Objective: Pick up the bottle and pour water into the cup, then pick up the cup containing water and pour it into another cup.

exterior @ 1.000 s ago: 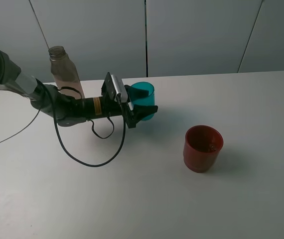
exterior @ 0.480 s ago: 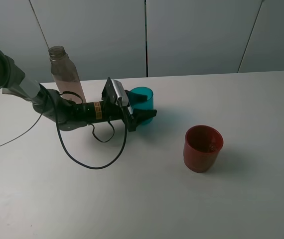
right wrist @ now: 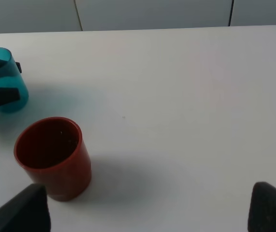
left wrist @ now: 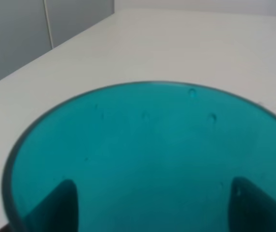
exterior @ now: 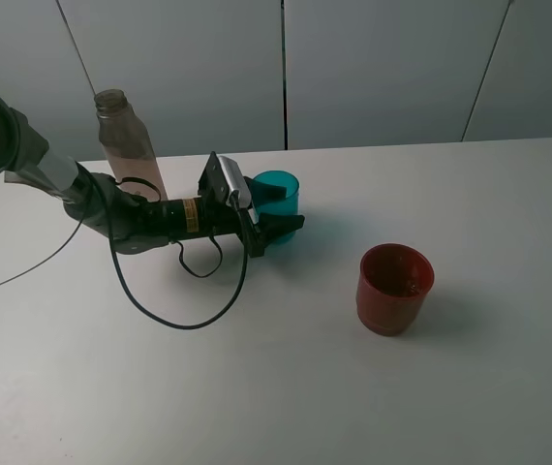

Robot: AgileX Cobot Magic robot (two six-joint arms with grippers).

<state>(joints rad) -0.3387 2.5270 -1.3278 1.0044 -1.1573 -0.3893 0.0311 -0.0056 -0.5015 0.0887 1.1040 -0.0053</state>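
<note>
Left gripper (exterior: 274, 222) is clamped around the small teal-blue translucent plastic tumbler (exterior: 276, 197), one finger on each side; the tumbler sits upright on the white worktop (exterior: 257, 387), left of centre. Left wrist view: dark fingers (left wrist: 55, 205) show through the tumbler wall (left wrist: 147, 154), droplets on the inside. Tall smoky grey-brown see-through plastic bottle (exterior: 127, 142) stands upright behind the left arm, uncapped, near the back edge. Squat red-brown opaque plastic cup (exterior: 394, 288) stands upright to the right of the tumbler, well apart. Right gripper (right wrist: 147, 212) is spread wide, holding nothing, its fingertips well away from the red-brown cup (right wrist: 53, 157).
</note>
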